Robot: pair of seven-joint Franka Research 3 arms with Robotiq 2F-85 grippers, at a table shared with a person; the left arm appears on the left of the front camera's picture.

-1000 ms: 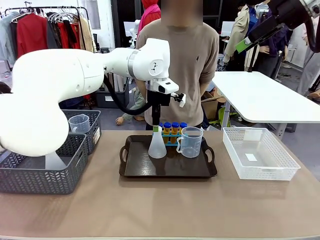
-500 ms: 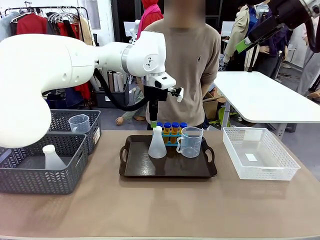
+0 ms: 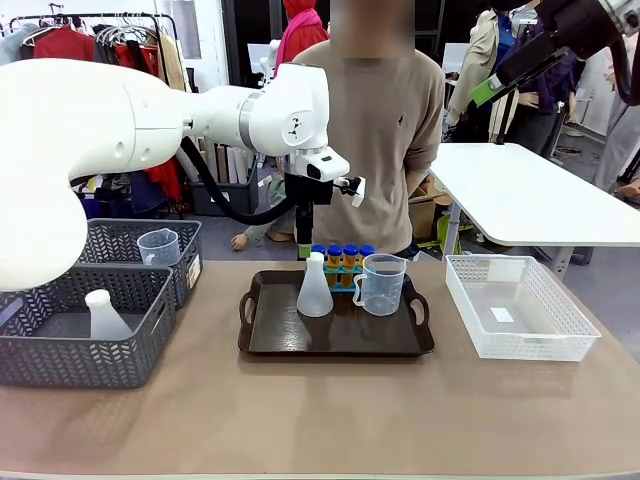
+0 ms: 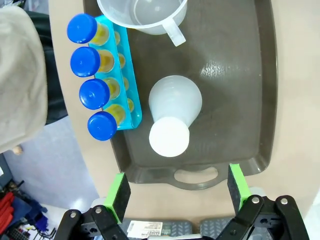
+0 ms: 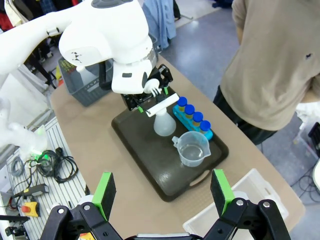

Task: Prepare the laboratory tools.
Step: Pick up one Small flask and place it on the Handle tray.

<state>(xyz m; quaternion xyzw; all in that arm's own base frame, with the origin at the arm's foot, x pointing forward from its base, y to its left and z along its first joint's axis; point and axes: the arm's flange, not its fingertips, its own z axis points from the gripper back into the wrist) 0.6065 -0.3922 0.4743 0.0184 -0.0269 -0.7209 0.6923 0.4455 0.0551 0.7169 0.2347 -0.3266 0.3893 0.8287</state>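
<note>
On the dark brown tray [image 3: 300,340] stand a white conical flask [image 3: 314,290], a clear handled beaker [image 3: 382,285] and several blue-capped yellow tubes [image 3: 340,255] in a small blue rack. My left gripper [image 3: 305,243] hangs open just above the flask's top, holding nothing. From its wrist I look down on the flask [image 4: 172,120], the tubes [image 4: 92,82], the beaker [image 4: 145,15] and the tray [image 4: 240,75]; the left gripper [image 4: 178,187] is open wide. High over the table, my right gripper [image 5: 162,191] is open and empty off to the right of the tray [image 5: 145,150].
Two grey baskets sit at the left: the near one [image 3: 80,350] holds another flask [image 3: 103,315], the far one a beaker [image 3: 160,245]. A white basket [image 3: 520,305] stands at the right. A person [image 3: 370,120] stands behind the tray.
My left gripper has opened, let go of the flask's neck and risen a little. The flask stays upright on the tray.
</note>
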